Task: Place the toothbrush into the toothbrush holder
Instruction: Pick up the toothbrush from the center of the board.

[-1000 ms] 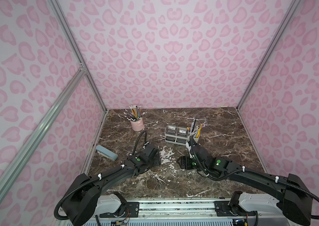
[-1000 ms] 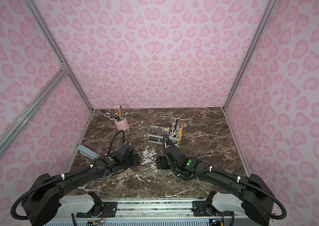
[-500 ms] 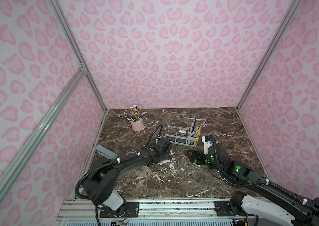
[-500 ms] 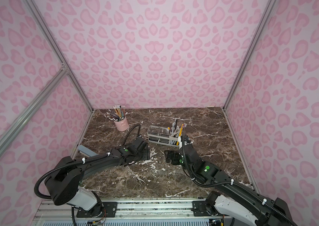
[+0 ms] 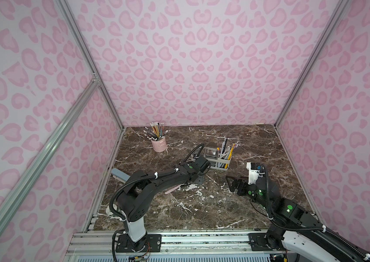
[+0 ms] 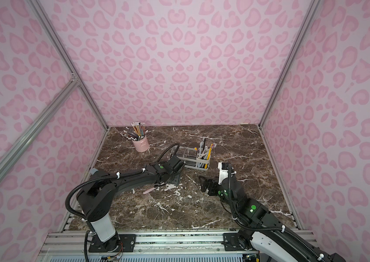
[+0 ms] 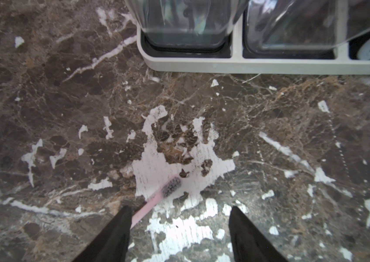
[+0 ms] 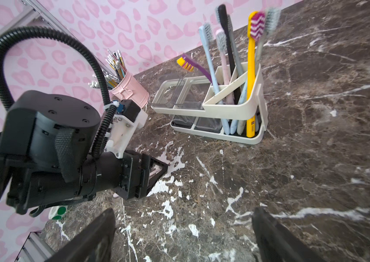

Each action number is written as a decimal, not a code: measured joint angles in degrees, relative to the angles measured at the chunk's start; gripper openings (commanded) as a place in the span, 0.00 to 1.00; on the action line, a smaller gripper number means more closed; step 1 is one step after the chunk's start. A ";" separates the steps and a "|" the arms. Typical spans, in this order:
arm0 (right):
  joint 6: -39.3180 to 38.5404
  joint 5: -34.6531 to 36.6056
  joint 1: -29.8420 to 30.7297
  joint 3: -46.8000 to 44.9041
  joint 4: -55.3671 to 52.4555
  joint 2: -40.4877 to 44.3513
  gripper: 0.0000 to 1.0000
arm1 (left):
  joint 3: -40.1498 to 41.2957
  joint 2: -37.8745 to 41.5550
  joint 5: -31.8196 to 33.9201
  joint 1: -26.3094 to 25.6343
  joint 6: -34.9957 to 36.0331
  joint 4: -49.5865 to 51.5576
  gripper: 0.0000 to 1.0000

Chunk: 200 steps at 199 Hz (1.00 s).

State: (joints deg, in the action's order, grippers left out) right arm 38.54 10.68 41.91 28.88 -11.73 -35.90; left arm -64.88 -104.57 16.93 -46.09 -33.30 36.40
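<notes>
A pink toothbrush with grey bristles lies flat on the marble table; it also shows in both top views, partly under my left arm. My left gripper hovers over it, open, and the handle passes right by one fingertip. The white toothbrush holder stands just beyond the left gripper, with several toothbrushes in its slotted compartment. My right gripper is open and empty, high over bare table to the right.
A round pink pencil cup stands at the back left. A grey-blue block lies by the left wall. Patterned pink walls close in three sides. A purple toothbrush leans over the holder's clear boxes.
My left gripper has moved right and forward, close to the holder. My right arm has drawn back to the right, and its jaws have opened wider.
</notes>
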 measured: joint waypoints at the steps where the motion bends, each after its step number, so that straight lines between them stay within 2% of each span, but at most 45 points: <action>1: 0.00 0.02 -0.02 -0.07 0.04 0.09 0.96 | -0.07 -0.07 0.09 0.00 0.13 0.04 0.67; 74: -0.02 0.28 -0.46 -1.31 -0.79 6.19 0.96 | -0.44 -4.04 0.85 0.55 3.50 2.01 0.59; 133: 0.00 0.24 -0.46 -2.03 -1.25 7.23 0.95 | -3.63 -7.65 0.04 1.36 4.61 1.84 0.50; 169: 0.26 0.26 -0.46 -2.08 -1.42 7.87 0.95 | -5.35 -9.25 0.63 1.31 4.94 1.66 0.40; 200: 0.44 0.24 -0.46 -2.03 -1.99 7.93 0.96 | -4.42 -9.16 0.76 1.36 4.94 0.28 0.39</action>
State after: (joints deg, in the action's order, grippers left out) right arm 38.98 10.92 41.45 26.85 -13.72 -27.97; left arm -69.30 -113.73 17.69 -44.73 -28.36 36.69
